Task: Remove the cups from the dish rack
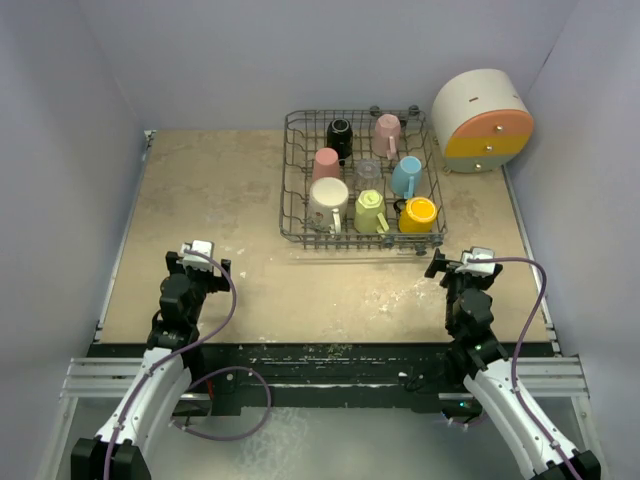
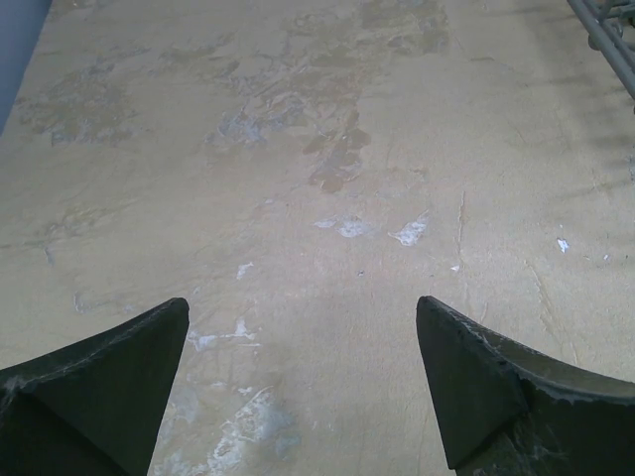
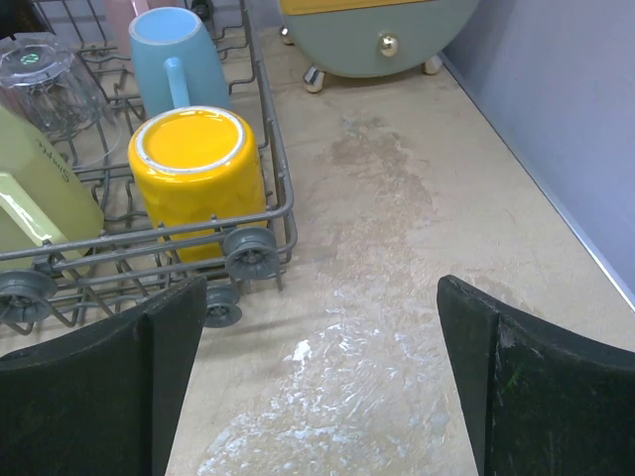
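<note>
Eight cups [image 1: 368, 180] sit in the dish rack [image 1: 345, 238] far right on the table [image 1: 200, 190], left gripper [image 2: 303, 307] and right gripper [image 3: 322, 288] both gape empty, so you risk snagging rack wire grabbing the yellow-orange mug [image 3: 193, 164].

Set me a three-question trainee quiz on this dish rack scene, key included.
1. True or false: the right pincer is shut on something.
2. How many cups sit in the dish rack?
3. Fill in: the mug at the rack's near right corner is ___ in colour.
Key: 1 false, its jaws stand open and empty; 2 eight; 3 yellow-orange.
</note>
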You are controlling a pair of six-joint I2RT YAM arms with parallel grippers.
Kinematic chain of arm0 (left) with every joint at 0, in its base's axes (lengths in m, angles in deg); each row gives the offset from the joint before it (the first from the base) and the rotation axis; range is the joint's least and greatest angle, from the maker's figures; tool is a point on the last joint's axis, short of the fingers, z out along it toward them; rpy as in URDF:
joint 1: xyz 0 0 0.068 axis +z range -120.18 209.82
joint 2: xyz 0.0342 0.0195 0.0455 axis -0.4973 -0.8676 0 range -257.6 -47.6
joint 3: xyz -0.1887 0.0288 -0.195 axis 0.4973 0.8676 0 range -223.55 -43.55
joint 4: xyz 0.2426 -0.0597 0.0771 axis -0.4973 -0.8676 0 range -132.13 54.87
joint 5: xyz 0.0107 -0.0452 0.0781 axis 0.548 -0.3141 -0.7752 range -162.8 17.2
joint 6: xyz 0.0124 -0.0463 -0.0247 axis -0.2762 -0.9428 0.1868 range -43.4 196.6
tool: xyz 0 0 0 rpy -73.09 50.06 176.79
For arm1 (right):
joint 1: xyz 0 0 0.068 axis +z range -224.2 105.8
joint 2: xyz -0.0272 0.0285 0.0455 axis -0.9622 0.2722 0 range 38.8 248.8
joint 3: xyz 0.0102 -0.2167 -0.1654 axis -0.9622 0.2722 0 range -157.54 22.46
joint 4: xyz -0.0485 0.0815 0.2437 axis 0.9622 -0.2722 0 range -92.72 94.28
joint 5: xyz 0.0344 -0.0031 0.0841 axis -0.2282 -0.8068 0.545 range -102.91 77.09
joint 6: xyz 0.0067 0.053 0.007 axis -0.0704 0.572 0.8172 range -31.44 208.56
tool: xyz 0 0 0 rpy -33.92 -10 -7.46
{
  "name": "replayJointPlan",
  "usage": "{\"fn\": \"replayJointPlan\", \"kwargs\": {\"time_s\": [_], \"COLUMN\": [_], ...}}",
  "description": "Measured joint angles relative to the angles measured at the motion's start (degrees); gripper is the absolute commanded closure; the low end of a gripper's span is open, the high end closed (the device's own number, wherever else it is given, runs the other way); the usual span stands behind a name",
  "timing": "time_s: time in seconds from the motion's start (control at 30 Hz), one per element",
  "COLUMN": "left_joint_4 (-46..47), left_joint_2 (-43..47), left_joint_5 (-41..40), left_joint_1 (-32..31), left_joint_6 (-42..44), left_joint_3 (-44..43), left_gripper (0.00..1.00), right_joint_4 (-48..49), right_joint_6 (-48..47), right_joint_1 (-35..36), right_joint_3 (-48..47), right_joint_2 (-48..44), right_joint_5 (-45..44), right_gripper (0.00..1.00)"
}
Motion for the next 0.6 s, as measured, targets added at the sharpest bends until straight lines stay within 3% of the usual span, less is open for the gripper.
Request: {"fn": "replayJointPlan", "kwargs": {"time_s": [0.6], "left_joint_4": [0.0], "left_joint_2": [0.2], "left_joint_5": [0.0], "left_joint_1": [0.0], "left_joint_6": [0.0], "left_joint_3": [0.0], "left_gripper": [0.01], "right_joint_4": [0.3], "right_joint_6": [1.2], "right_joint_1": [0.0], "right_joint_3": [0.0], "right_joint_2": [0.7], "right_joint_5": [-3.1], "right_gripper": [0.00]}}
